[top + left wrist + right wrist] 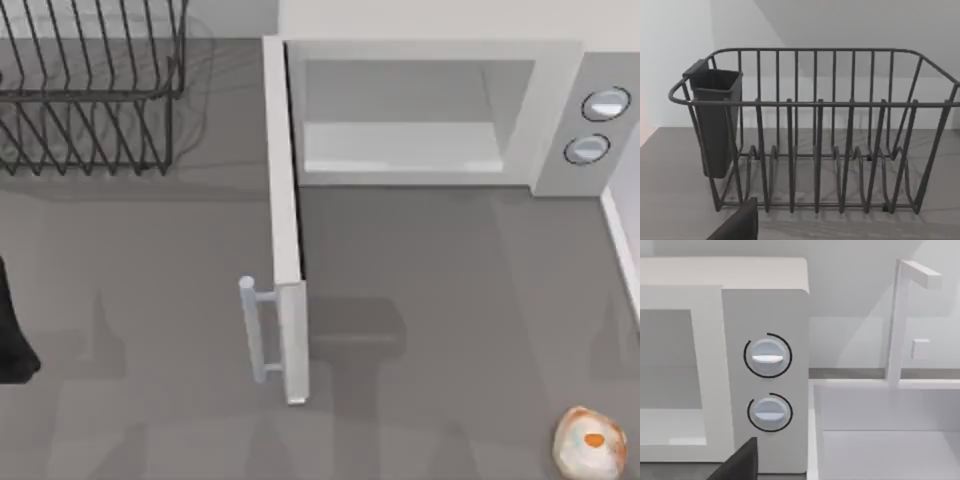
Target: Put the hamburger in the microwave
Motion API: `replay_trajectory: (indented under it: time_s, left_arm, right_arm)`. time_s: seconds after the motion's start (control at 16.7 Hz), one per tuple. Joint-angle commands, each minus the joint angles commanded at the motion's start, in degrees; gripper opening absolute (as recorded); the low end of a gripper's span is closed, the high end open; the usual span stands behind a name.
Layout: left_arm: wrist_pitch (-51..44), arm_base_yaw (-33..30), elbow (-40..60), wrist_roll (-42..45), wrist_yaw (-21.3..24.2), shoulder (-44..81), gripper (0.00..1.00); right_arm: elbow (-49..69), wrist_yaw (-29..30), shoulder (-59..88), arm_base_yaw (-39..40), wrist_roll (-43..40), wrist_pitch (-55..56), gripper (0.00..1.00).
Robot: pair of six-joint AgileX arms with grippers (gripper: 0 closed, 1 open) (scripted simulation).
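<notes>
Grey matte tabletop (150,300) spreads before you, with the boxy white microwave (440,110) at the back, its door (285,230) swung wide and the smooth cavity bare. Look at the top view's lower right: the hamburger (591,440), a glossy rounded whitish lump with an orange patch, sits on the table, well apart from the microwave. Your black wire rack (815,135) stands back left. Whether either gripper is clenched or released, you cannot tell.
</notes>
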Motion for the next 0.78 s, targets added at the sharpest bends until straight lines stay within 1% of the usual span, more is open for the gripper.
replay_trajectory:
  time_s: [0.18,0.36,0.54,0.78]
  left_arm:
    - [0.00,0.00,0.00,0.00,0.00,0.00,1.00]
    - [0.00,0.00,0.00,0.00,0.00,0.00,1.00]
    - [0.00,0.00,0.00,0.00,0.00,0.00,1.00]
    - [0.00,0.00,0.00,0.00,0.00,0.00,1.00]
  right_arm:
    - [0.58,0.02,0.70,0.32,-0.46,-0.61,1.00]
    - [4.79,0.02,6.24,2.75,-3.78,-5.16,1.00]
    - [11.59,-0.07,17.19,6.93,-9.26,-13.07,1.00]
    - [22.17,-0.25,37.79,13.62,-17.95,-26.50,1.00]
